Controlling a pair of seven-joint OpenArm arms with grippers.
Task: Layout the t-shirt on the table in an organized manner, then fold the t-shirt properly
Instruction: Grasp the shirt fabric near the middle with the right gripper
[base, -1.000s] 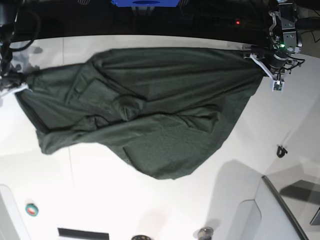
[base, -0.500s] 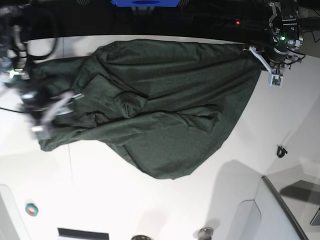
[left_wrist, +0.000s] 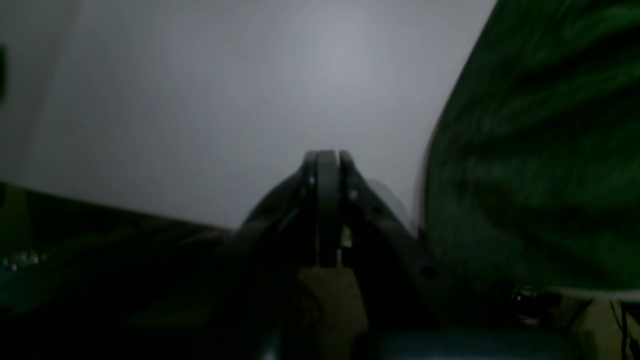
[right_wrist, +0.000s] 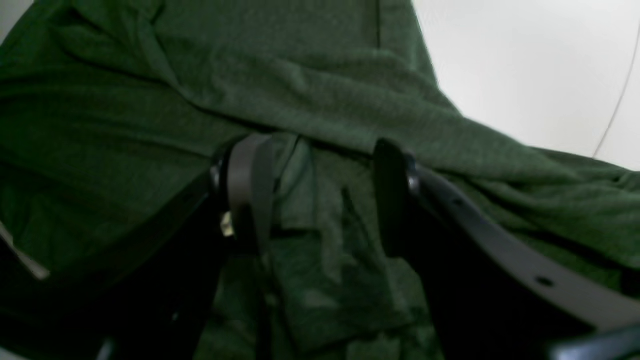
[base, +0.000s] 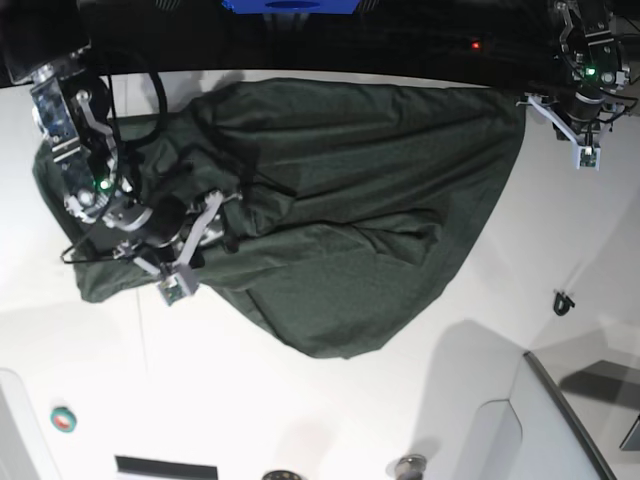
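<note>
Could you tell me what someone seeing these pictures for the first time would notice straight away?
The large dark green, wrinkly fabric t-shirt dominates, spread crumpled across the far half of the wide white table. On the base view's left, the right gripper hovers over the shirt's bunched folds with jaws apart, nothing clamped between them. At the far right corner, the left gripper is shut, beside the shirt's edge.
</note>
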